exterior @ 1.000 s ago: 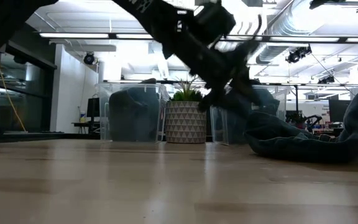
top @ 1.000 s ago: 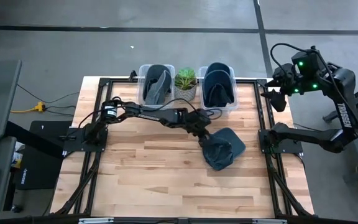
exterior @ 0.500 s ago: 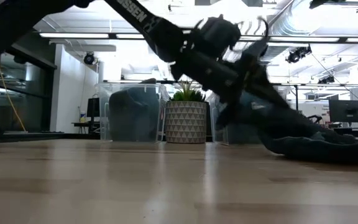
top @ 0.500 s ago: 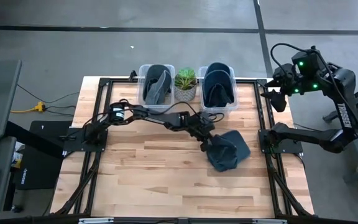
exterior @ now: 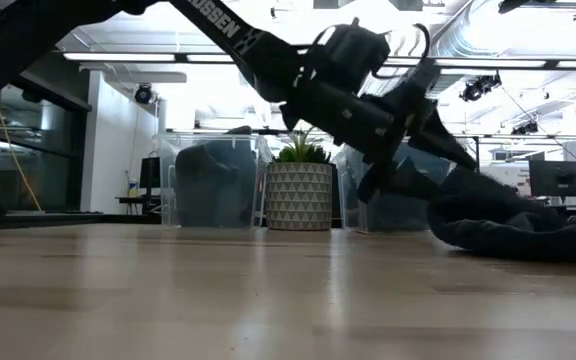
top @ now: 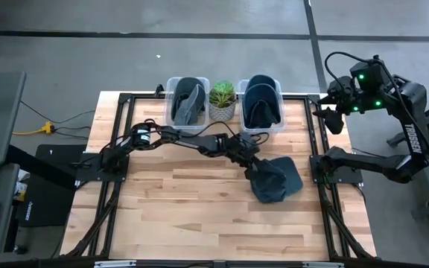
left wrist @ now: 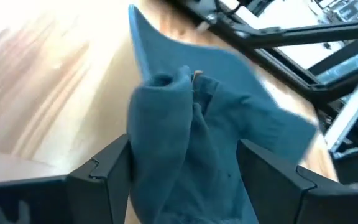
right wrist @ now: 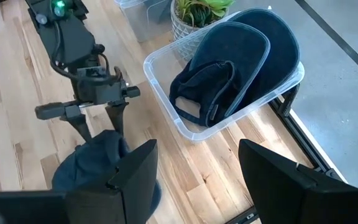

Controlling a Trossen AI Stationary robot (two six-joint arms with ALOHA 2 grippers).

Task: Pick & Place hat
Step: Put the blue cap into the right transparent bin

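Table (top: pixel 177 216): a pale wooden top inside a black frame is seen from above, with both arms mounted at its sides.
Left arm (top: pixel 185 138): it is stretched from the left edge across the table toward the right half.
Right arm (top: pixel 393 112): it is raised beyond the table's right edge, clear of the work area.
Right bin (top: pixel 261 112): a clear container at the far edge, right of the plant, is filled with dark hats.
Left bin (top: pixel 187 104): a clear container left of the plant is seen with a dark hat inside.
Hat (top: pixel 275 179): a crumpled blue-grey hat is lying on the wood in the right half, near the right bin and outside it.
Plant (top: pixel 223 100): a small green plant in a patterned pot is set between the two bins.
Left gripper (top: pixel 252 169): its fingers are spread apart on either side of the hat's bunched cloth, at the hat's left edge; no clamping is shown.
Right gripper (right wrist: pixel 194 180): its fingers are held apart with nothing between them, high over the frame's right side.
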